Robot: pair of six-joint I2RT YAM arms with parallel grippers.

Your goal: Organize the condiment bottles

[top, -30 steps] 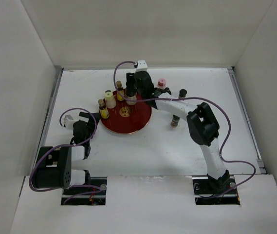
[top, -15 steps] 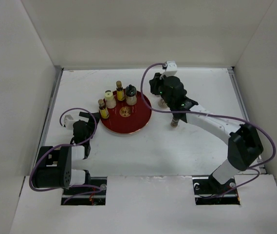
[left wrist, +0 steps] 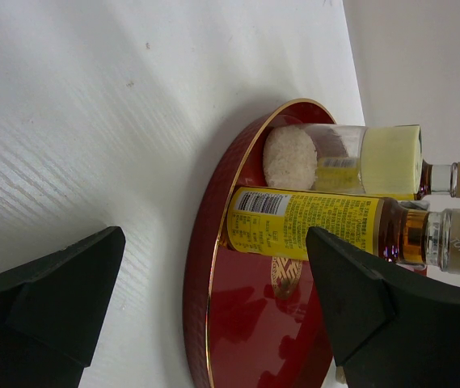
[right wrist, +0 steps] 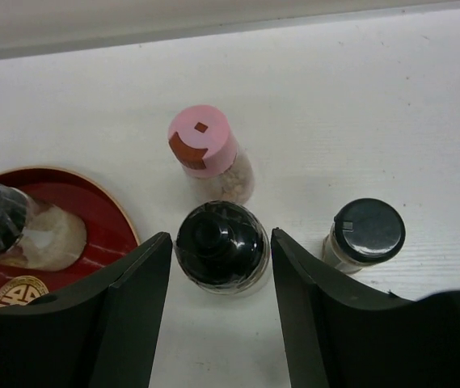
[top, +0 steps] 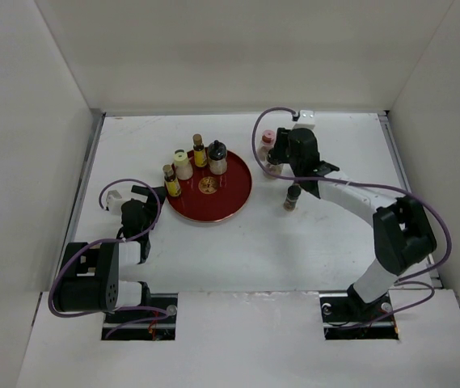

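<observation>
Taking 12 o'clock as the far side of the table from the arm bases, every bottle we see stands upright, long axis vertical and cap up.

Four bottles sit on the red tray in an arc along its rim from 9 round to 12 o'clock:
- a yellow-labelled bottle
- a cream-topped jar
- a slim amber bottle
- a wider dark-capped jar

Four more stand off the tray on its right side:
- The pink-capped bottle is at about 2 o'clock from the tray.
- Just at 6 o'clock of it is a round black-capped bottle.
- At that one's 3 o'clock stands a smaller black-capped bottle, which the arm hides from above.
- A brown bottle stands alone at the tray's 3 o'clock.

That makes eight in all.

The right gripper hangs over the round black-capped bottle with its fingers parted, one on each side of the cap and very close. We cannot tell whether they touch it, and the bottle rests on the table.

The left gripper lies low at the tray's 9 o'clock, just beside the rim. Its fingers are spread wide and hold nothing, and it faces the yellow-labelled bottle and the cream-topped jar.
</observation>
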